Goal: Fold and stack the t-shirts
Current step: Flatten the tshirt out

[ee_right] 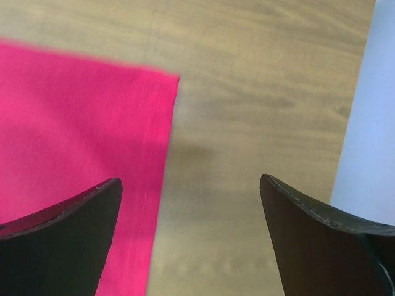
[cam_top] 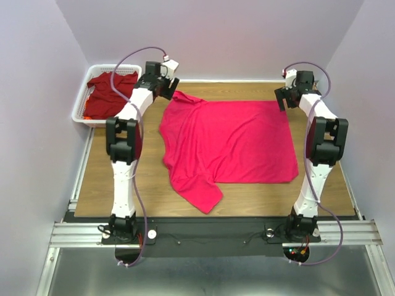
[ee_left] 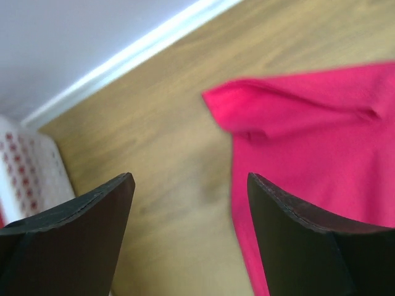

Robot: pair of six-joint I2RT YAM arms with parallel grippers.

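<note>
A bright pinkish-red t-shirt point(cam_top: 228, 142) lies spread on the wooden table, its near left part folded into a point. A darker maroon-red t-shirt point(cam_top: 110, 92) lies crumpled in the white mesh basket point(cam_top: 80, 110) at the far left. My left gripper point(cam_top: 171, 86) is open and empty above the pink shirt's far left sleeve corner point(ee_left: 247, 105). My right gripper point(cam_top: 282, 98) is open and empty above the shirt's far right corner point(ee_right: 157, 92). Both hover above the cloth without touching it.
The basket sits on the table's far left corner; its rim shows in the left wrist view point(ee_left: 28, 166). White walls close in on the left, far and right sides. Bare wood point(cam_top: 123, 185) lies near left of the shirt.
</note>
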